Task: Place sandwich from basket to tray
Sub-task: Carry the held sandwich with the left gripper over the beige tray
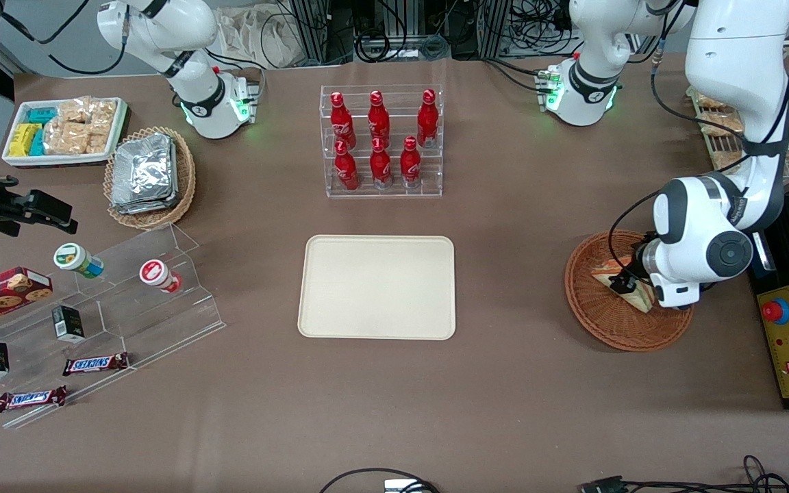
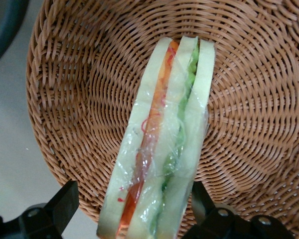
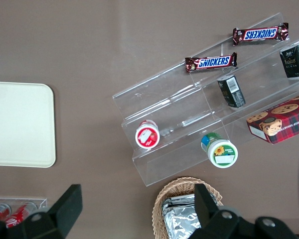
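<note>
So I'm hanging my gripper (image 2: 134, 211) low over the basket (image 2: 249, 99), fingers spread wide with one finger (image 2: 65, 201) on each side of the sandwich (image 2: 162, 149). Nothing's pinched yet, as there's daylight between each pad and the wrap. I'm straddling it this way because the wedge is standing on edge, so the flat bread faces are what I'd be squeezing, which looks like the grip least likely to slip on the clear wrap.

The sandwich itself is lying in the basket's bowl, leaning a bit against the weave. Its long axis is running straight away from my wrist, with the orange and green filling stripes running along that same line. The cut edge showing the layers is facing up at me, and the end farthest from my fingers is narrower.

From the front, my gripper (image 1: 631, 284) is sitting right over the sandwich (image 1: 607, 272), inside the basket (image 1: 600, 322) at the working arm's end of the table. The tray (image 1: 377, 286) is sitting bare in the middle, well apart from the basket, so the carry is going to be a sideways haul toward the parked arm's end.
</note>
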Robot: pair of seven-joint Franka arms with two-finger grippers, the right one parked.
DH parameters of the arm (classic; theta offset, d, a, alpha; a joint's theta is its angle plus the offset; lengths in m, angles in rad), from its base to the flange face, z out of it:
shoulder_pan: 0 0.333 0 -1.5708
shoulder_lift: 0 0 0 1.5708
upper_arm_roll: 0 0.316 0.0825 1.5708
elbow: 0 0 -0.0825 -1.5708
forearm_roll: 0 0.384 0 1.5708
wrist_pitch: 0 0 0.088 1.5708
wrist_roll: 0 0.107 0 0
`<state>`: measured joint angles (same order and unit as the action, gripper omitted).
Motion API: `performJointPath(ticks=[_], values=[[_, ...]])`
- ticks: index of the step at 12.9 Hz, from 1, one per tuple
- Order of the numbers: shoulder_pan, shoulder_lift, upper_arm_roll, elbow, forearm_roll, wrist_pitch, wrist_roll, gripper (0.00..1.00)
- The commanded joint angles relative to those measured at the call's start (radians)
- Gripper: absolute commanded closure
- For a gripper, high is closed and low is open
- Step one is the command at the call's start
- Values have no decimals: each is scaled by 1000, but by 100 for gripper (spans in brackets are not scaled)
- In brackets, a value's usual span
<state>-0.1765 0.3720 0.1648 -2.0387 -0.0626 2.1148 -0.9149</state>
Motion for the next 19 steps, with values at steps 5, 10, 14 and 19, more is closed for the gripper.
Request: performJointPath(ticks=[5, 10, 14, 19], values=[[2, -2, 5, 23, 7, -9, -21, 35], [3, 4, 7, 67, 9, -4, -21, 95], [3, -4, 8, 118, 12, -18, -6, 100], [-4, -8, -2, 346, -2, -251, 169, 100]])
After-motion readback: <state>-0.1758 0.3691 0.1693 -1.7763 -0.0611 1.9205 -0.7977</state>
